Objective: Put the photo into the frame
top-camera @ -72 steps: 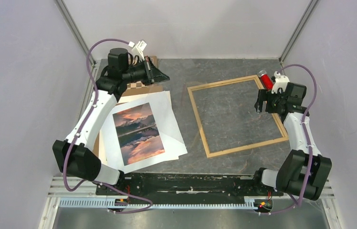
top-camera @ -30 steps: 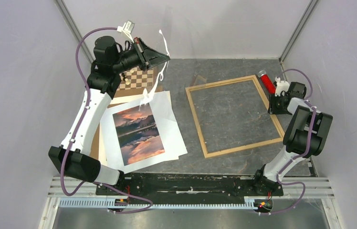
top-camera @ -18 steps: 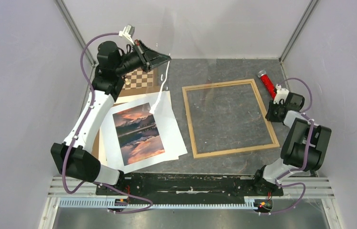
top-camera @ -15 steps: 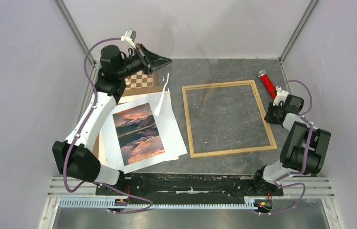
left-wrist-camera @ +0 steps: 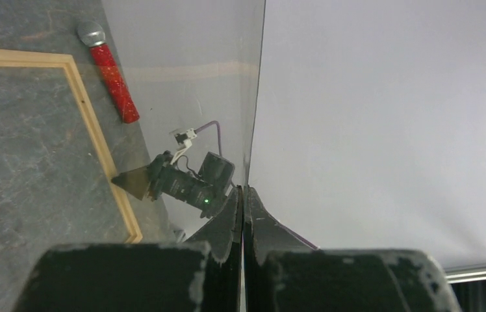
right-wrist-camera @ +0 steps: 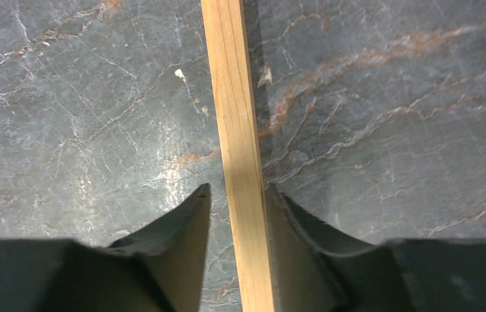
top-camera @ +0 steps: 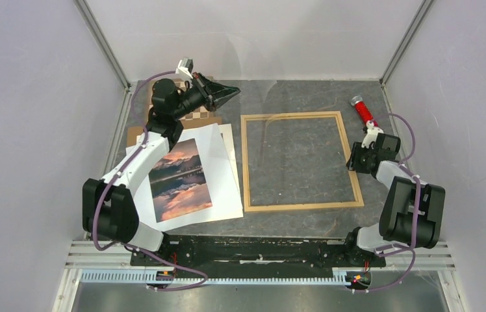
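The left gripper (top-camera: 232,91) is closed tight. The right gripper (right-wrist-camera: 236,190) sits narrow around one side of the thin light wood picture frame (top-camera: 299,207); I cannot tell if it squeezes.

The photo (top-camera: 180,181), a mountain lake under an orange-pink sunset sky, lies face up and slightly tilted on white sheets (top-camera: 227,195) at the left. The frame (top-camera: 245,162), thin light wood, lies flat just right of them, with grey tabletop (top-camera: 299,162) showing through it.
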